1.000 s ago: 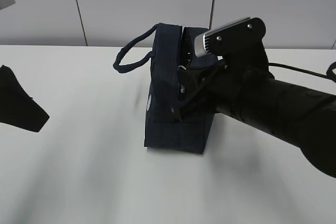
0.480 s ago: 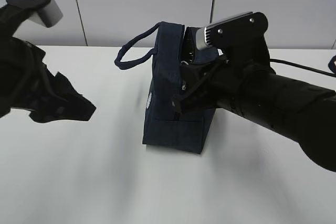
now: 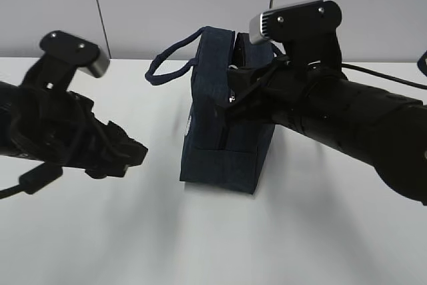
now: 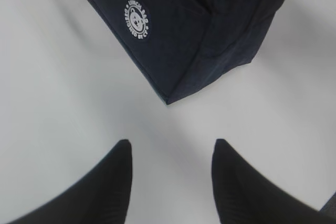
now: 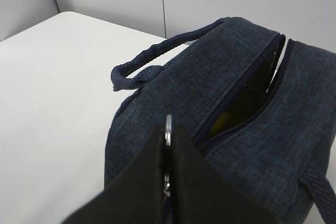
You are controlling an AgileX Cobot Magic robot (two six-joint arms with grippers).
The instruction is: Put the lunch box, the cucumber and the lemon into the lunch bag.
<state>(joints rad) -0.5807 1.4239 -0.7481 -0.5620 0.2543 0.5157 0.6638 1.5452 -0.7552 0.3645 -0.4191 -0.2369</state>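
Observation:
The dark navy lunch bag [image 3: 217,131] stands upright mid-table, its top zipper partly apart. My right gripper [image 3: 233,98] is at the bag's near top end, shut on the silver ring pull [image 5: 168,123]. Inside the gap a yellow patch shows, by its colour the lemon [image 5: 223,120]. The lunch box and the cucumber are hidden. My left gripper [image 3: 139,152] hovers low to the left of the bag, apart from it, open with only table between its fingertips [image 4: 124,150]. The left wrist view shows the bag's lower corner [image 4: 173,90] just ahead, with a round white logo [image 4: 137,19].
A loop handle [image 3: 170,68] hangs out to the bag's left, and another handle [image 5: 320,192] lies at its right. The white table [image 3: 213,245] runs back to a grey panelled wall [image 3: 167,5]. A black cable [image 3: 383,83] trails behind the right arm.
My left arm has swung in from the left edge towards the bag, its jaws a little wider. The right gripper has stayed on the ring pull and risen slightly.

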